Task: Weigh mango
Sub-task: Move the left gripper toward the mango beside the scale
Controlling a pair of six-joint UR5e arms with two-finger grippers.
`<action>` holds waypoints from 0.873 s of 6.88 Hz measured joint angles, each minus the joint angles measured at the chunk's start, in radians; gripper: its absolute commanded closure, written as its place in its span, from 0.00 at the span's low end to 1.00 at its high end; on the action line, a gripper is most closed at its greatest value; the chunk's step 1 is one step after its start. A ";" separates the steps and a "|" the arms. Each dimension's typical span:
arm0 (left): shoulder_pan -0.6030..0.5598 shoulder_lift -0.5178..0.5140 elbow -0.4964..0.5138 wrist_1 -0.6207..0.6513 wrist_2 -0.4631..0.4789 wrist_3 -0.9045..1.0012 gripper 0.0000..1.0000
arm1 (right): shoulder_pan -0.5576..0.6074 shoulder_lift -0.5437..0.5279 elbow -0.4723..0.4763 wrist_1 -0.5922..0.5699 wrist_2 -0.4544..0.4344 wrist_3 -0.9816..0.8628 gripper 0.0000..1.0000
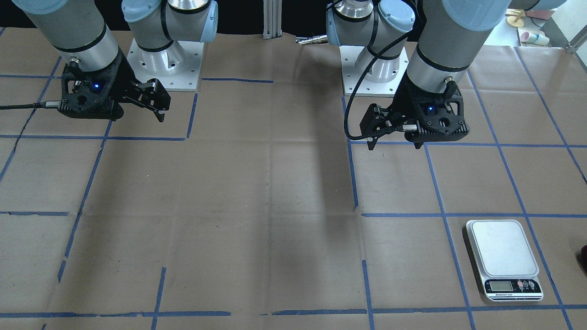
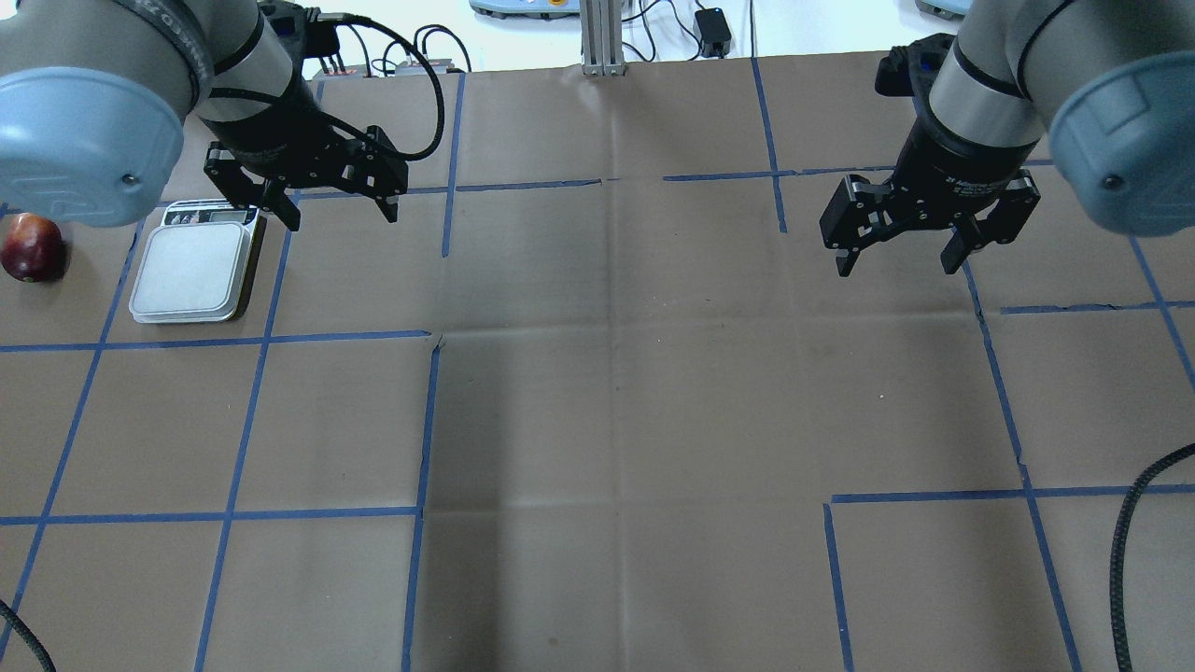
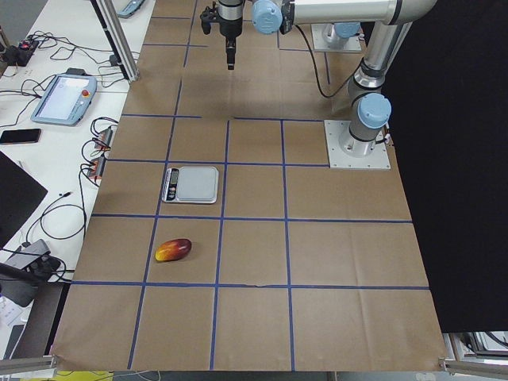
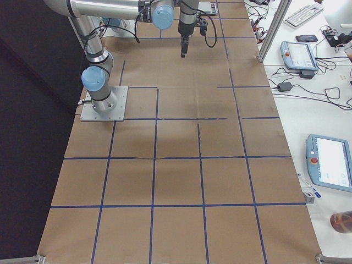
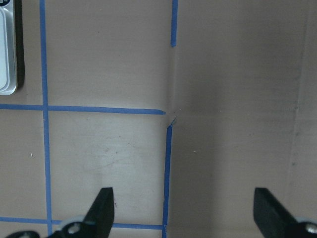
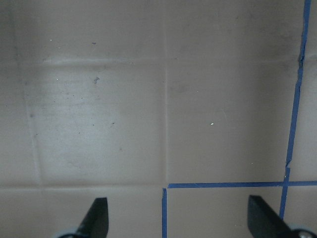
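The mango (image 2: 33, 247), dark red with an orange-yellow end, lies on the paper-covered table at the far left of the overhead view, just left of the scale (image 2: 191, 271). It also shows in the exterior left view (image 3: 173, 250), nearer the camera than the scale (image 3: 194, 182). The scale's white platform (image 1: 502, 252) is bare. My left gripper (image 2: 342, 210) hangs open and empty above the table, just right of the scale's display end. My right gripper (image 2: 896, 257) hangs open and empty over the far right side. Both wrist views show open fingers (image 5: 101, 208) (image 6: 96, 213) over bare paper.
Brown paper with blue tape grid lines (image 2: 425, 420) covers the table. The two arm bases (image 1: 165, 62) (image 1: 376, 68) stand at the robot's edge. A metal post (image 2: 597, 37) stands at the far edge. Cables and pendants (image 3: 67, 87) lie off the table.
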 measured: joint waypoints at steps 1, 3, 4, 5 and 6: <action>0.000 -0.003 0.004 0.000 0.000 0.000 0.00 | 0.000 0.000 0.000 0.000 0.000 0.000 0.00; 0.004 -0.008 0.014 0.001 -0.001 0.000 0.00 | 0.000 0.000 0.000 0.000 0.000 0.000 0.00; 0.008 -0.010 0.016 0.001 -0.001 0.000 0.00 | 0.000 0.000 0.000 0.000 0.000 0.000 0.00; 0.015 -0.010 0.017 0.003 -0.003 0.000 0.00 | 0.000 0.000 0.000 0.000 0.000 0.000 0.00; 0.036 -0.010 0.018 0.006 -0.005 0.001 0.00 | 0.000 0.000 0.000 0.000 0.000 0.000 0.00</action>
